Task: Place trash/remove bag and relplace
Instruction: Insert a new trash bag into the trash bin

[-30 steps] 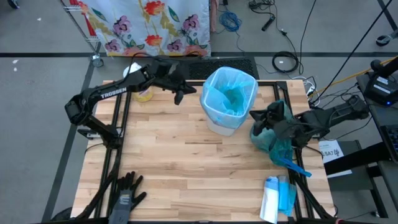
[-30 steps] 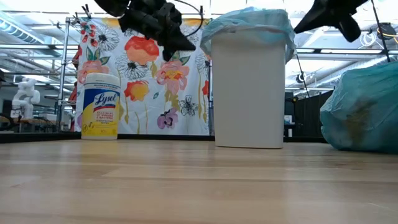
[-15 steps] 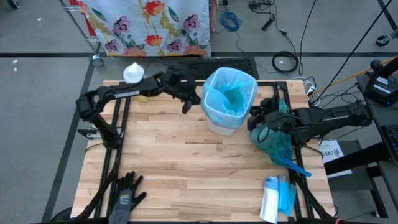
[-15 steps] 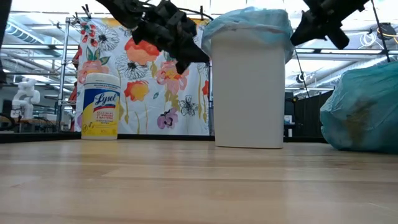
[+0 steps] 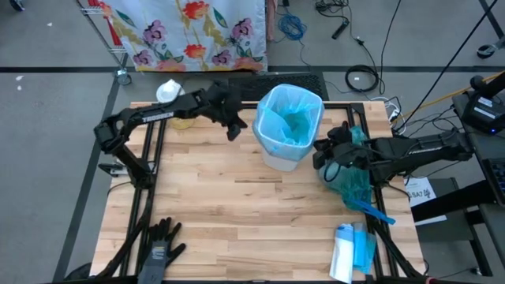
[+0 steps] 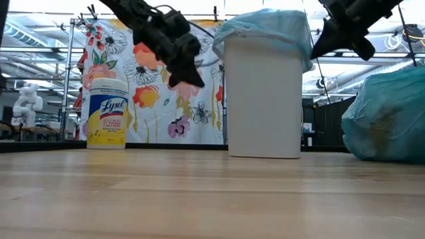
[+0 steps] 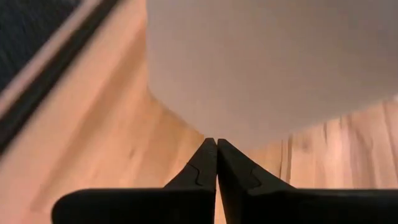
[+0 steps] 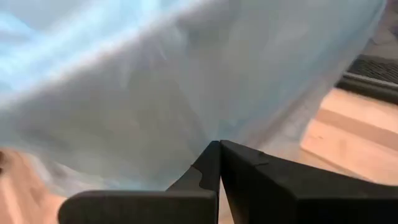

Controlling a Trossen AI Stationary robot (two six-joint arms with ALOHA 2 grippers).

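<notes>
I see the bin with its fresh blue liner mid-table, the full bag just beside it. Both claws, left and right, pinched shut, empty, flank it; either could nudge it over.

A floral curtain hangs at eleven o'clock beyond the wooden table, with cables coiled on the grey floor at one o'clock.
</notes>
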